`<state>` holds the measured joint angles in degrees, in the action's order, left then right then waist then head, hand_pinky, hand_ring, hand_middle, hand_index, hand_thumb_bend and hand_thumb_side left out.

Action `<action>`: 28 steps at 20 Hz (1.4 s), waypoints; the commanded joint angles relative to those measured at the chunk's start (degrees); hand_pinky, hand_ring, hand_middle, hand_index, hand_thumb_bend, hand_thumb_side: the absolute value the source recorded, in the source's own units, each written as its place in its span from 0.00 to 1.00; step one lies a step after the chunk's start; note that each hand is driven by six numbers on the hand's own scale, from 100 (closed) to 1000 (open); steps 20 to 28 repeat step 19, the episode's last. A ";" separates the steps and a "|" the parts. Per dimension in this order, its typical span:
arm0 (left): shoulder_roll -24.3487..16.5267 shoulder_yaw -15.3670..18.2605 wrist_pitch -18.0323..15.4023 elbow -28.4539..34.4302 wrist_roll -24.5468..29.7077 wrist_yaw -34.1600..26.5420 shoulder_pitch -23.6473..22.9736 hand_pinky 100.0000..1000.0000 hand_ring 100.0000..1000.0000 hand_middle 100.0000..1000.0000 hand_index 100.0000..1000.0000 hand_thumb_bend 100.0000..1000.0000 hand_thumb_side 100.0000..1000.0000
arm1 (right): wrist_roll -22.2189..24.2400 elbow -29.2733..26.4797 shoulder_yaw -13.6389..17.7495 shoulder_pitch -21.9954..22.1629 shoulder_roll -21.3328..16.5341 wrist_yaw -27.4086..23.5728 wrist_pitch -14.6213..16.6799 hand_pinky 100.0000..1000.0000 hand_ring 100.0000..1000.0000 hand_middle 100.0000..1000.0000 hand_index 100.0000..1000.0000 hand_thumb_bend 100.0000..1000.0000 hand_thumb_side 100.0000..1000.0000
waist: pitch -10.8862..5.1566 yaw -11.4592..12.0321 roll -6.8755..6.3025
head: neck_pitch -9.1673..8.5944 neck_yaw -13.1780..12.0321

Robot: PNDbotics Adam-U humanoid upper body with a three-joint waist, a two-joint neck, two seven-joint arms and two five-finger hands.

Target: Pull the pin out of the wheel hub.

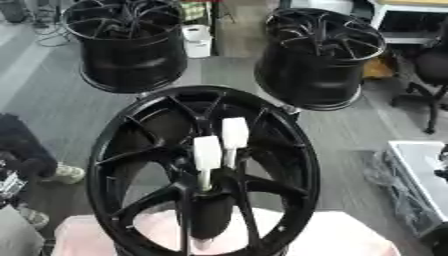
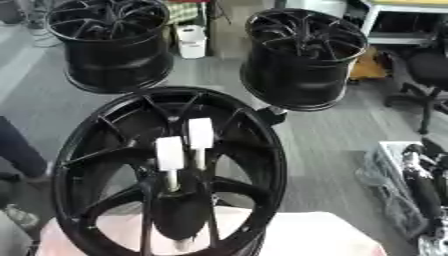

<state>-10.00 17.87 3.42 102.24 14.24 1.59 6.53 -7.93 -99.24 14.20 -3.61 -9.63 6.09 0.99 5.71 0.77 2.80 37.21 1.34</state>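
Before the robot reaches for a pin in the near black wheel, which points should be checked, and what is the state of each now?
1. Pins in place: ok. Two white block-headed pins, the left pin and the right pin, stand in the hub of the large black spoked wheel.
2. Pin heads free to grasp: ok. Nothing covers them.
3. Wheel support: ok. It rests on a pale pink surface.
4. Left hand ready: cannot tell; it shows in no view.
5. Right hand ready: cannot tell. Only a black arm part shows at the right edge.
6. Other wheels clear: ok. The two black wheels behind, and, stand apart.
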 commanded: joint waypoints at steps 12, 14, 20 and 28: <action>-0.07 -0.65 -0.17 0.28 0.77 -0.04 0.58 0.41 0.46 0.68 0.75 0.76 0.35 | 3.64 -1.55 -3.16 -1.39 0.11 -3.48 1.92 0.66 0.77 0.79 0.90 0.00 0.68 | -0.01 -0.16 -0.25 | 0.40 -0.79; -0.06 -0.79 -0.18 0.28 0.91 0.01 0.57 0.41 0.46 0.68 0.75 0.76 0.35 | 3.68 -1.56 -3.38 -1.49 0.17 -3.66 1.91 0.66 0.77 0.79 0.90 0.00 0.68 | 0.02 -0.05 -0.15 | 0.58 -0.95; -0.08 -0.82 -0.06 0.32 0.89 -0.04 0.57 0.41 0.46 0.69 0.75 0.76 0.35 | 3.72 -1.65 -3.34 -1.49 0.28 -3.77 1.89 0.65 0.77 0.78 0.90 0.00 0.68 | -0.16 0.05 0.05 | 0.40 -1.00; -0.08 -0.82 -0.06 0.32 0.89 -0.04 0.57 0.41 0.46 0.69 0.75 0.76 0.35 | 3.72 -1.65 -3.34 -1.49 0.28 -3.77 1.89 0.65 0.77 0.78 0.90 0.00 0.68 | -0.16 0.05 0.05 | 0.40 -1.00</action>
